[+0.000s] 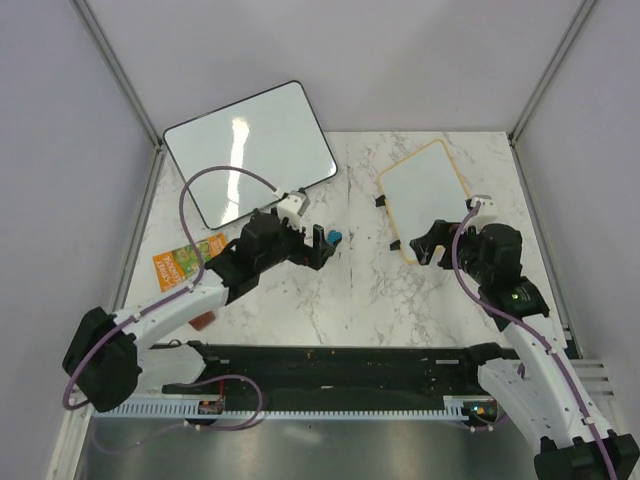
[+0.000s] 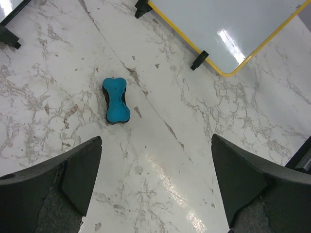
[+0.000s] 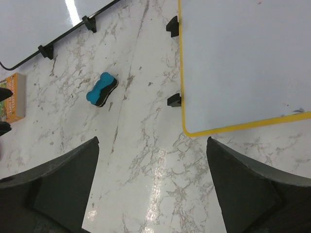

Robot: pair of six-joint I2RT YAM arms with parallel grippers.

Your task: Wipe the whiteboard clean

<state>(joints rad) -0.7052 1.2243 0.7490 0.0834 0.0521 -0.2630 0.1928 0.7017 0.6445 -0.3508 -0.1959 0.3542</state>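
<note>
Left gripper (image 2: 156,177) and right gripper (image 3: 152,180) both wide, holding nothing. Blue eraser (image 2: 116,101) lies loose on worktop (image 2: 165,141) just ahead of left gripper. Whiteboard (image 3: 243,58) just ahead of right gripper, face nearly blank. Wiping probably finished, hence nothing held.

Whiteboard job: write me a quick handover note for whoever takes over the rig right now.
Left hand: open, holding nothing, above the table.
Right hand: open, holding nothing, near the whiteboard's corner.
Whiteboard: yellow-framed, lying flat on the right side of the table.
Eraser: blue, lying on the table between the whiteboard and the black-framed board, touching neither.
Done: no writing shows on the whiteboard; it looks wiped.
Left: a few faint specks near its frame in the right wrist view may need checking; otherwise probably nothing.
</note>
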